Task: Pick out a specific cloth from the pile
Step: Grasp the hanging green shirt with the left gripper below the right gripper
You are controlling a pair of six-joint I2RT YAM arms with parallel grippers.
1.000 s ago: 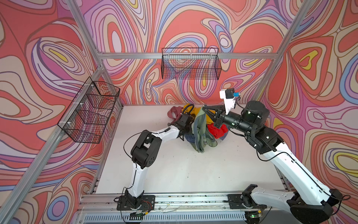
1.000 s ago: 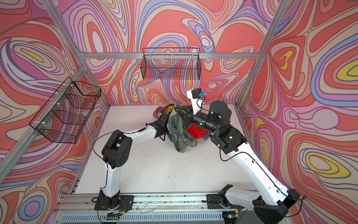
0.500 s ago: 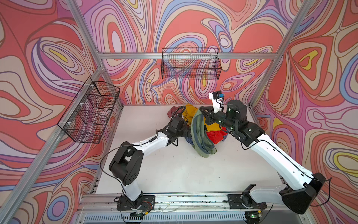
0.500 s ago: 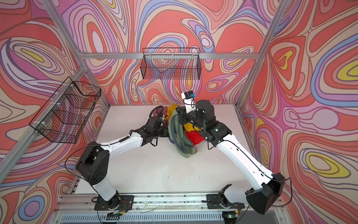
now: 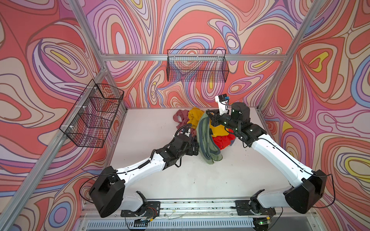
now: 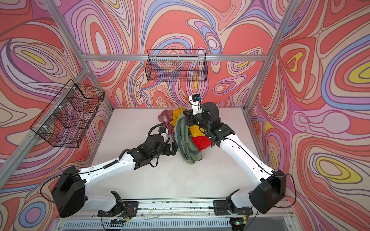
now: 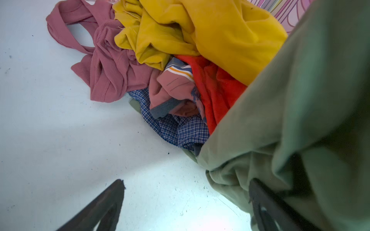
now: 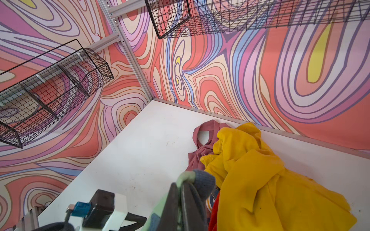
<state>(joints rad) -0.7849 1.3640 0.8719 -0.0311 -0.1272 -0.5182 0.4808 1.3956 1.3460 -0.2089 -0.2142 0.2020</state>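
Two pincers flank the limp, light olive-green cloth with grey-blue trim: right pincer clenched on its top hem above the mustard-and-red garment pile, left pincer gaping beside its lower folds, probably the best second hold

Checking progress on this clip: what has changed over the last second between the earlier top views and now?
The left tool rose and the right tool sank, elbows swinging low and outward. The left tool, open as before, slid from beside the pile toward the front, alongside the lower half of the hanging cloth. The right tool stayed shut on its top. Pile unchanged.
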